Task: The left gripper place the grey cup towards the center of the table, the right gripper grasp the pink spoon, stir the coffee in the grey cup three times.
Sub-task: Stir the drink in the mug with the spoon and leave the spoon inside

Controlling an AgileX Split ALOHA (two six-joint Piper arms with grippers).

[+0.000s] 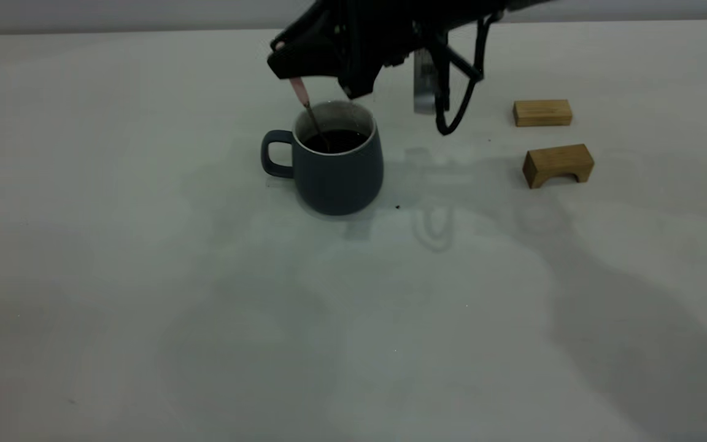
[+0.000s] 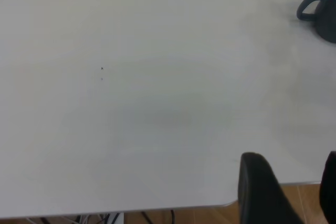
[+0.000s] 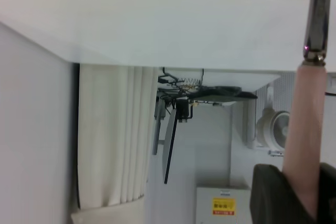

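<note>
Slate-grey, the cup (image 1: 338,162) stands upright near the middle of the off-white desk (image 1: 145,294), its loop handle turned toward the exterior view's left and its thin white rim and pale inner wall showing above dark, glossy coffee (image 1: 336,140). Above it hangs the right hand (image 1: 304,77), black with a silver-white module and looping cables, reaching in from the top of that view; its jaws are clamped on the pale pink handle of the spoon (image 1: 305,104), which slants down so that the thin grey neck enters the cup and dips into the coffee, the bowl hidden below the surface. From the right wrist view the pink handle sits pinched between two dark fingers (image 3: 273,192), with the metal neck running away from them. Off to the exterior view's right, well apart from the cup, lie two small wooden blocks (image 1: 542,113), the nearer one (image 1: 558,164) arched underneath. The left hand (image 2: 294,192) is out at the desk's edge, far from the cup, its dark jaws standing apart with nothing between them
</note>
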